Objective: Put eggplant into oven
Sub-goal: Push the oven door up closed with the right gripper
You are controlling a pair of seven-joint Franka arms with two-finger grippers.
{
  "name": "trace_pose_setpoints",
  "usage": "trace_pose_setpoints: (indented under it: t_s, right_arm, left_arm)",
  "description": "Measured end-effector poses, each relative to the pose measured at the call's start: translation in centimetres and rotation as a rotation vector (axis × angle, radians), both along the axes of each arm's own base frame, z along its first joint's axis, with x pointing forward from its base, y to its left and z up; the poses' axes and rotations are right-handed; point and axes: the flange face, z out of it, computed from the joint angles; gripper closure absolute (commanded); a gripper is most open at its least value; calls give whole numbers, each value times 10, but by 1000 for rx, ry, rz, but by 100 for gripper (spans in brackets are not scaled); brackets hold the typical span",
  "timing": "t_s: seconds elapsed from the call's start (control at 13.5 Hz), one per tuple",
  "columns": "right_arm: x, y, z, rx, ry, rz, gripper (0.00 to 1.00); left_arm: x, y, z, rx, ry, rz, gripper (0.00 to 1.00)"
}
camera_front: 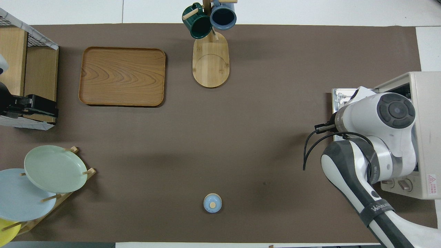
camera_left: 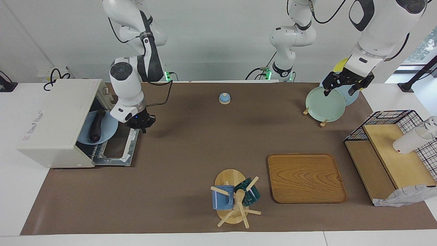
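Note:
The off-white oven (camera_left: 58,119) stands at the right arm's end of the table with its door (camera_left: 117,150) dropped open. The dark eggplant (camera_left: 96,127) lies on a light blue plate (camera_left: 108,132) on the rack just inside the oven's mouth. My right gripper (camera_left: 140,125) is outside the oven, over the edge of the open door, and holds nothing that I can see. In the overhead view the right arm (camera_front: 375,131) hides the oven's mouth and the eggplant; only the oven's top (camera_front: 425,113), knobs and part of its open door show. My left gripper (camera_left: 343,87) waits over the plate rack.
A small blue bell (camera_left: 224,98) stands near the robots at mid-table. A plate rack with a green plate (camera_left: 325,104), a wooden tray (camera_left: 306,178), a mug tree (camera_left: 235,198) and a wire shelf (camera_left: 392,153) fill the left arm's half.

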Motion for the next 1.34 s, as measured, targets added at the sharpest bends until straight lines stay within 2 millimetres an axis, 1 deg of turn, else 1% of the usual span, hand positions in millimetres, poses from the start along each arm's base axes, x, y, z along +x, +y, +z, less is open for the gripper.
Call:
trace_pose_setpoints:
  t_s: [0.15,0.3,0.52,0.74,0.97,1.11,1.26,1.34]
  right_arm:
    - [-1,-6,-23,8,21,-11,100]
    - [-1,-13,-35,13,39,-24,100]
    - [-2,-16,-41,10,51,-24,100]
    - [-3,-18,-45,-64,50,57,100]
    - [-2,-19,-44,-109,44,106,100]
    - [-1,-13,-41,-146,56,152,100]
    - [7,-10,-23,-171,106,206,100]
    - [12,-10,-7,-182,132,230,100]
  left_arm:
    - [0,0,0,0,0,0,0]
    - [0,0,0,0,0,0,0]
    - [0,0,0,0,0,0,0]
    - [0,0,0,0,0,0,0]
    - [0,0,0,0,0,0,0]
    - [0,0,0,0,0,0,0]
    - [0,0,0,0,0,0,0]
    - [0,0,0,0,0,0,0]
